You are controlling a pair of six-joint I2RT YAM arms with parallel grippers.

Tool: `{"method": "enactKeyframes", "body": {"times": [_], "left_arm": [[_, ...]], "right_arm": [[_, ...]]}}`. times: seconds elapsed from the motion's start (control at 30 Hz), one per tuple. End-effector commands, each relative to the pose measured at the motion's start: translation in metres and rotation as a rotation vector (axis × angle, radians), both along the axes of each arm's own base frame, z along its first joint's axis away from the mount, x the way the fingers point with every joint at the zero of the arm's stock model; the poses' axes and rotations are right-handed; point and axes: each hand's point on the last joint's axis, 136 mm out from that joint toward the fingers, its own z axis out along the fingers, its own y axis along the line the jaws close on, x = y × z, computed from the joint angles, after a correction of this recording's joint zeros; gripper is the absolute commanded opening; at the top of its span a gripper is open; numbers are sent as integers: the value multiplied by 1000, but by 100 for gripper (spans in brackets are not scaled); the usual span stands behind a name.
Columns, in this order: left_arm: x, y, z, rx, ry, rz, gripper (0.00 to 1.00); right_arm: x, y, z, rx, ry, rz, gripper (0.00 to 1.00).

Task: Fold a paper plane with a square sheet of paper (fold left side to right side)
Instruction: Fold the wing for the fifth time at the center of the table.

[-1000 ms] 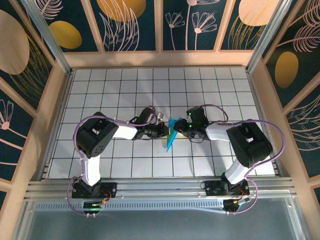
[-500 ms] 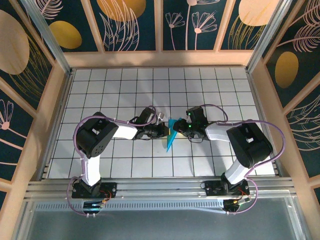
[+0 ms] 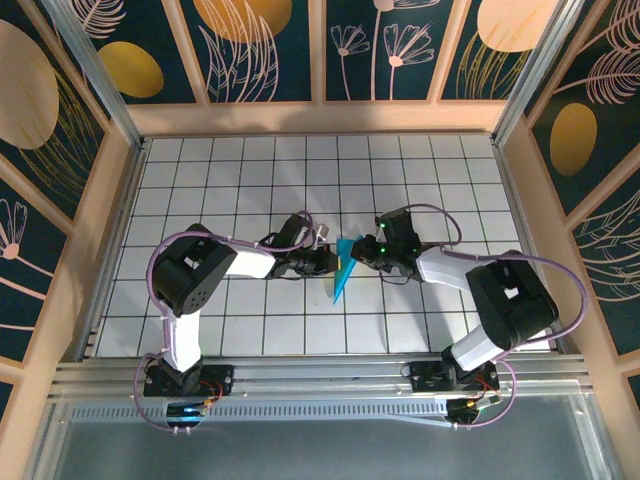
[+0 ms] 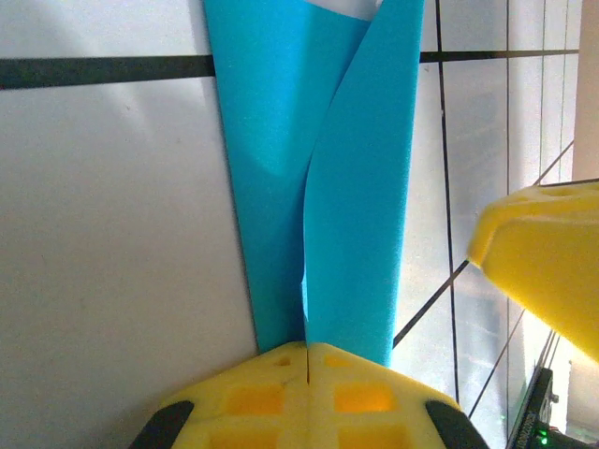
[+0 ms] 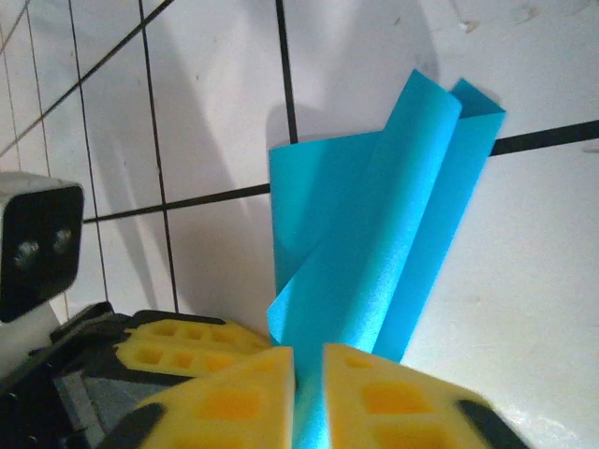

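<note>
You have no text, label, brand, number or sign to read here. The paper plane (image 3: pixel 342 270) is plain turquoise with no print. The bench (image 3: pixel 250 180) bears bare grid lines, and the wall panels (image 3: pixel 260 50) carry leaf and flower drawings without lettering.

- The paper plane (image 3: pixel 340 272) — a slim, plain turquoise-blue dart folded lengthwise — sits mid-way across the white tiled table (image 3: pixel 250 180).
- Its narrow tip points toward the near edge, and its wider end points away.
- Close up, two long layers overlap. The upper flap curves loosely upward — not pressed flat.
</note>
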Motion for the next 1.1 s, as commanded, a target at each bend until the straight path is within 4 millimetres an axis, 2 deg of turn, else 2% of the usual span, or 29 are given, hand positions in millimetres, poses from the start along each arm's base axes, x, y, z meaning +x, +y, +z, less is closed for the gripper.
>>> {"method": "enactKeyframes", "body": {"times": [0.0,0.07,0.37,1.07], "left_arm": [[-4,34,-47,196,49,61,5],[-3,35,-47,201,46,63,4],[-2,39,-49,231,46,75,2],[0,52,-57,305,54,111,0]], "right_arm": [[6,3,13,21,-32,29,6],[7,7,10,27,-23,41,0],[14,17,-4,21,8,65,0],[4,9,-32,-34,70,54,0]]}}
